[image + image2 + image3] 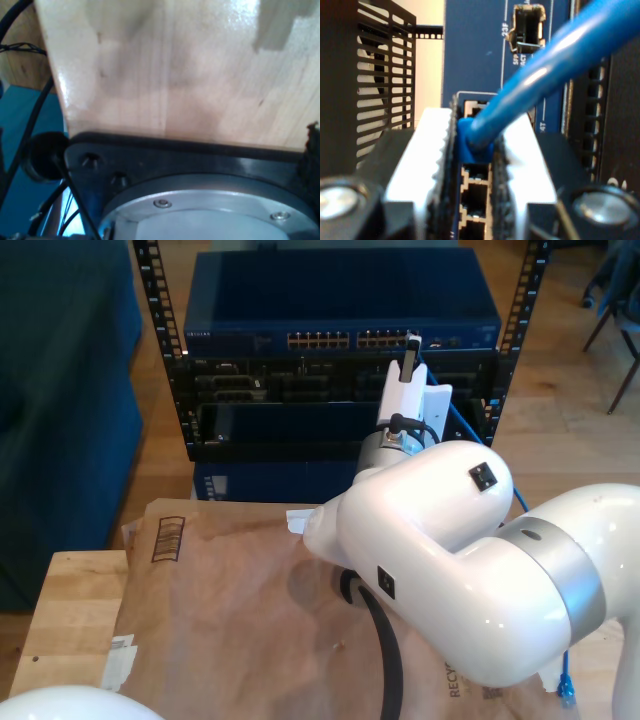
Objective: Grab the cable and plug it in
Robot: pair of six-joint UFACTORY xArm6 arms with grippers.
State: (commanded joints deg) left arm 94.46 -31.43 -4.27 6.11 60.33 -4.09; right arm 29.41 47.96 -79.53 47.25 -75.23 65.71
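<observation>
Ext. view, left to right. Wood table (70, 610) at lower left, brown paper (230, 610) spread over it. Behind, a black rack (160, 350) holding a blue switch (340, 300) w/ a row of ports (355, 340) along its front. White arm (470, 570) takes up the ext. view's right, reaching toward the switch; my second gripper (412, 348) sits at the right end of the port row. Cable (513, 485) shows as thin blue runs to the right of the arm, w/ its other plug (567, 692) lying low near the ext. view's right corner.

Second wrist view: my second gripper (477, 150) clenched on the cable's plug (472, 142), white pads (427, 150) either side. Plug right at the port stack; seated or not, can't tell. Cable (555, 60) runs from the plug toward the camera.

First wrist view: wood surface (175, 70) close up, black plate (190, 160) and metal flange (210, 210) below it. My first gripper: jaws out of frame, state can't tell.
</observation>
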